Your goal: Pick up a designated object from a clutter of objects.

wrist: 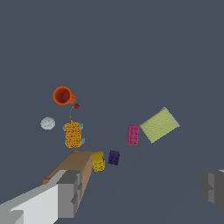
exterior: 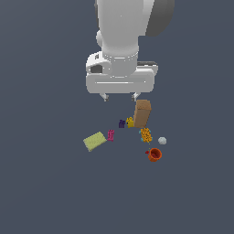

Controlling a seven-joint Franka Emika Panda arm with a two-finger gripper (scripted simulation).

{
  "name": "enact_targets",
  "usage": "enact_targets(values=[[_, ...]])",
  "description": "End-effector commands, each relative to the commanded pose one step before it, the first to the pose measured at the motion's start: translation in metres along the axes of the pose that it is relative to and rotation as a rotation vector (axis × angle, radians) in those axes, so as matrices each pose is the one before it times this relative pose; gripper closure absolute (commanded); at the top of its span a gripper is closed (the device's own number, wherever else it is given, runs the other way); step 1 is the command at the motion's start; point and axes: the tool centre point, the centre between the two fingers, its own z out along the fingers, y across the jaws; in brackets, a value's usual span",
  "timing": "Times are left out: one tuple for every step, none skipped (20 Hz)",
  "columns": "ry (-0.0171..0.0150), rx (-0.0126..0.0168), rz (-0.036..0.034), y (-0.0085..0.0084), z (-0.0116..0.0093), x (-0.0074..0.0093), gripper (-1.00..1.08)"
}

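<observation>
My gripper [exterior: 120, 96] is hanging up above the pile, fingers spread wide with nothing between them. The pink piece [exterior: 110, 135] sits on the floor well below it, around 7 o'clock from the fingertips in the exterior view. It's just beside the sponge [exterior: 94, 141], which is at its 8 o'clock. The purple block [exterior: 121, 124] and yellow block [exterior: 130, 122] sit at its 2 o'clock, next to the tan box [exterior: 142, 113].
</observation>
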Motion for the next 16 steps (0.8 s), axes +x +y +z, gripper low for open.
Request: enact_targets(values=[[0.0,0.0,0.0,0.00001,0.0,0.0,-0.92],[0.00068,-0.00018,0.00067,0.00073,-0.00016,0.00022,-0.92],[0.0019,-0.00047,0.00194,0.00213,-0.00042,0.00066,-0.92],[0.00319,-0.00081,0.00326,0.00354,-0.00071,0.00105,-0.92],[0.00439,-0.00118,0.00451,0.00491,-0.00096,0.00144,-0.92],[0.00548,-0.00156,0.00565,0.00619,-0.00116,0.00178,-0.92],[0.00499,-0.00151,0.00517,0.00569,-0.001,0.00161,-0.92],[0.00367,-0.00117,0.00383,0.00422,-0.00069,0.00117,-0.92],[0.00237,-0.00078,0.00249,0.00273,-0.00039,0.00075,-0.92],[0.00103,-0.00035,0.0011,0.00122,-0.0001,0.00035,-0.92],[0.0,0.0,0.0,-0.00017,-0.00004,-0.00015,-0.92],[-0.0013,0.00044,-0.00139,-0.00134,0.00016,-0.00027,-0.92],[0.0,0.0,0.0,-0.00018,-0.00032,-0.0002,-0.92],[0.0,0.0,0.0,0.00004,0.00026,0.00007,-0.92],[0.0,0.0,0.0,0.00007,0.00083,0.00018,-0.92],[0.0,0.0,0.0,0.00005,0.00138,0.00023,-0.92]])
